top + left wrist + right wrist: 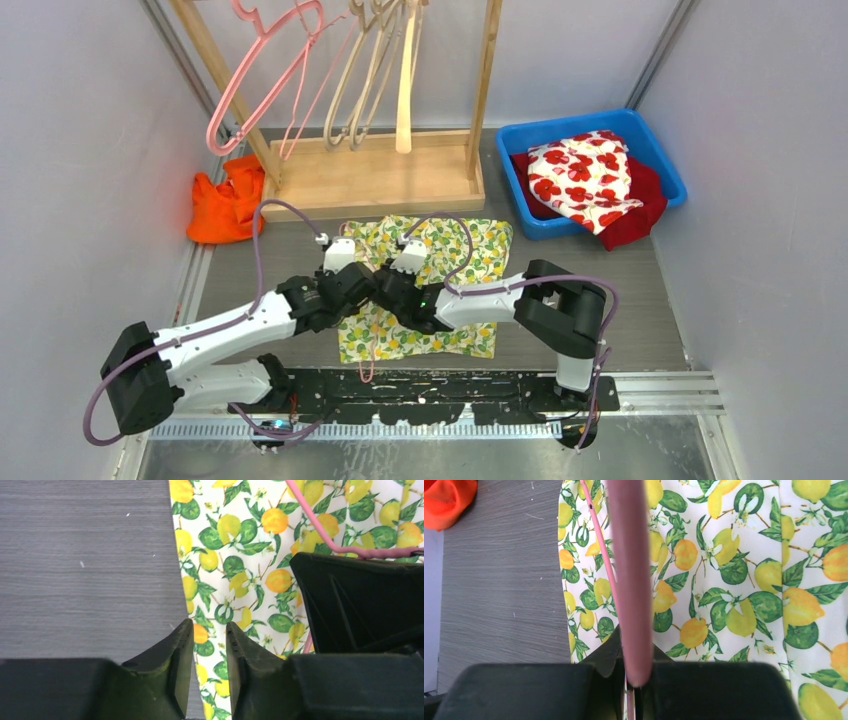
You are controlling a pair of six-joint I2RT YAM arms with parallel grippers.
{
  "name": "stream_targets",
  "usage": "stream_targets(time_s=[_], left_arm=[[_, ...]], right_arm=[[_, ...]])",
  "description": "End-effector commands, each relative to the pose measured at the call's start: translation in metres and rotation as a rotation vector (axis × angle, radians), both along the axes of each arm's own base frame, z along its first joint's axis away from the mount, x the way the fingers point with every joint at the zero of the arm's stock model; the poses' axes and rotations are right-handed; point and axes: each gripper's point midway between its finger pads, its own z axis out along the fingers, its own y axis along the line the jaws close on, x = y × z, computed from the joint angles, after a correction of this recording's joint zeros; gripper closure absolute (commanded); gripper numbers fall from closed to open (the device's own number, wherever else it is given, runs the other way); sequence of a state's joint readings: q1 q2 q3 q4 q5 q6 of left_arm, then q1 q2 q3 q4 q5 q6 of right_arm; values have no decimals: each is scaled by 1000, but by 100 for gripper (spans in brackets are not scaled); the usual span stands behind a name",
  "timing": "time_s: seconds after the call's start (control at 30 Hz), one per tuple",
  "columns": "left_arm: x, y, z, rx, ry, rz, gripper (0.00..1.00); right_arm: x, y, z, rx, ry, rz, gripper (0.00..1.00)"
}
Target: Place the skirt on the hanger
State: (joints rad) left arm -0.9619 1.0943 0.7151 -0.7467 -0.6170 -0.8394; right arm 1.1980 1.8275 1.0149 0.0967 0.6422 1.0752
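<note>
Skirt (440,250) flat on counter (620,262), both arms stretched low over it. Right claw (634,652) clamps hanger (596,535); left claw (209,630) narrowly apart.

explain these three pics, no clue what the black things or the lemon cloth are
Two robot arms are bolted at the near edge of a table. The wide picture looks down from above; the other two come from wrist cameras. A lemon-print skirt lies flat there, a pink hanger on it. The right end effector is shut on the hanger's wire. The left end effector is at the skirt's edge, jaws slightly apart. Behind: a wooden rack, blue bin, orange cloth.
</note>
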Motion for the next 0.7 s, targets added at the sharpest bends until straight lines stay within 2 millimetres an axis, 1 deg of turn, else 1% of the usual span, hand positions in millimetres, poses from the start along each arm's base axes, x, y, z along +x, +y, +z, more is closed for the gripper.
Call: stream_targets(time_s=[0.0,0.03,0.07,0.23,0.4,0.47,0.53,0.6,0.67], left_arm=[[7,-11,-17,-67,4,32,62],[7,-12,-20,-74,6,39,58],[6,-11,-21,-83,6,53,56],[0,-7,-24,-184,-30,87,54],[-10,6,-20,-224,-44,111,54],[-11,9,-10,-252,-68,108,54],[-13,12,-5,-261,-76,107,55],[-17,15,-8,-258,-64,113,56],[-22,15,-19,-259,-32,128,58]], right_arm=[[0,-19,-8,-122,-7,19,99],[0,-18,-8,-118,-5,21,99],[0,-17,-8,-112,-2,24,99],[1,-16,-10,-105,6,28,99],[1,-14,-14,-101,15,33,99],[1,-14,-15,-102,17,34,99],[2,-13,-15,-98,17,32,99],[2,-11,-14,-95,17,34,99],[2,-11,-13,-95,14,34,99]])
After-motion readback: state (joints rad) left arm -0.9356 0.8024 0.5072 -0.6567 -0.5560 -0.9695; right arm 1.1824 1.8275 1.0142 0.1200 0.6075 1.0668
